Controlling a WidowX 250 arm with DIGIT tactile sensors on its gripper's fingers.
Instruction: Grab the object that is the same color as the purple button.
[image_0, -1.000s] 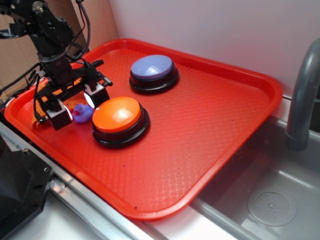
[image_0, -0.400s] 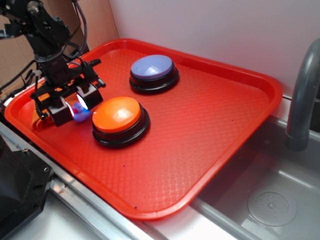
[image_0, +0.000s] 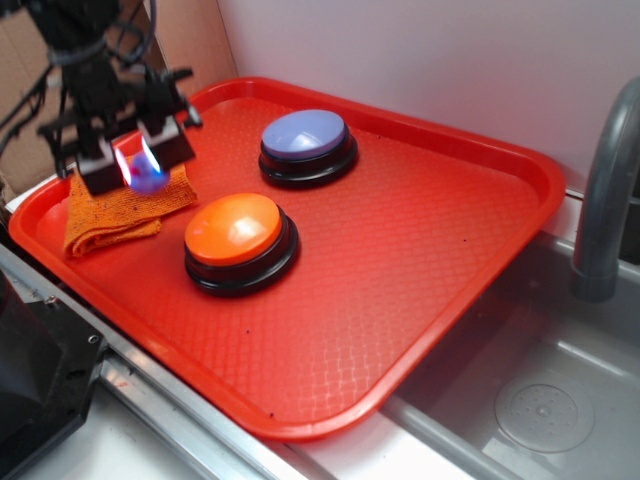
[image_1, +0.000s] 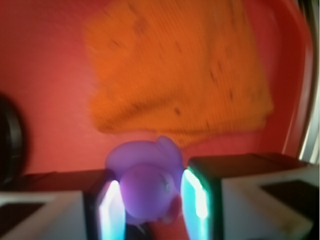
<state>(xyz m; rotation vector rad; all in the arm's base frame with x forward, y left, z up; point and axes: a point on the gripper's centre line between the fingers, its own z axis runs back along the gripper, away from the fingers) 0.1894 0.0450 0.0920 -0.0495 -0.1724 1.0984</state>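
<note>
**Duck lifted off the tray**

A second ago the gripper (image_0: 133, 165) sat low at the left of the tray (image_0: 420, 290), its fingers straddling the purple duck (image_0: 147, 177) beside the orange button. It has since closed on the duck and risen toward the upper left of the frame, carrying the toy clear of the tray floor. The orange cloth (image_0: 118, 212), mostly hidden behind the arm before, now lies exposed beneath. The duck looks blurred, probably from motion.
</note>
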